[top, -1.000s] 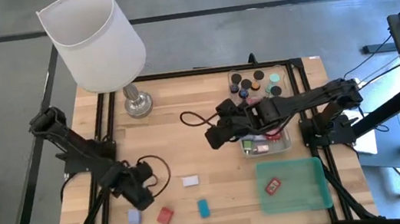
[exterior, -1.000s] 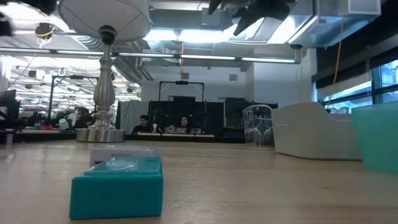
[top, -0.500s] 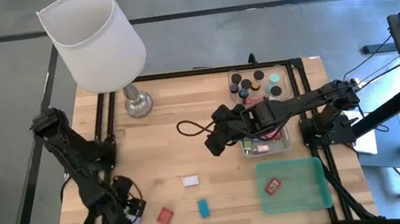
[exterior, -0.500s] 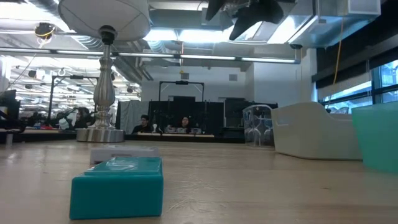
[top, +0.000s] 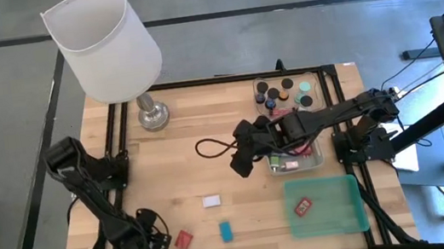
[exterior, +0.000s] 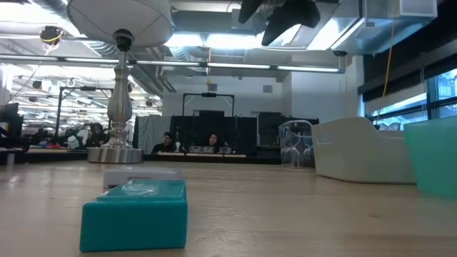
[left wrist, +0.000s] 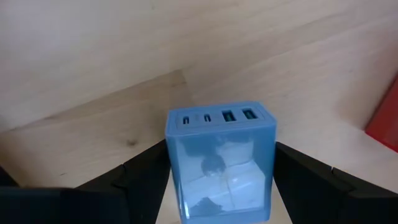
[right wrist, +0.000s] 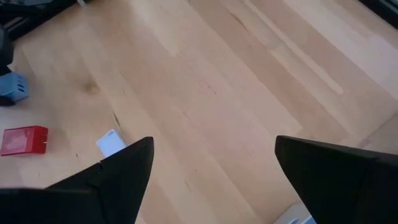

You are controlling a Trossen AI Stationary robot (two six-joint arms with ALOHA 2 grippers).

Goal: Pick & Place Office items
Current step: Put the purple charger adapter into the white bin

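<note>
My left gripper is low at the table's near left corner, open. Its fingers stand on either side of a lavender-blue block that has a row of ports on its upper face and rests on the table. A red block, a teal block and a white block lie on the wood to its right. My right gripper hangs open and empty above the table's middle. Black capped cylinders stand in the clear tray, and a red piece lies in the green tray. My left gripper has one finger at each side face of the lavender-blue block, coming almost straight down from above. The block's sides meet the fingers' edges in the wrist view. Whether they touch cannot be told. The block stands on the table.
A big white-shaded lamp stands on its metal base at the far left. The grey tray with small items sits under my right arm. The bare wood at the table's middle is free.
My left gripper has moved toward the table's near left corner and down, from beside the white block to around the lavender-blue block. The block has stayed where it was.
</note>
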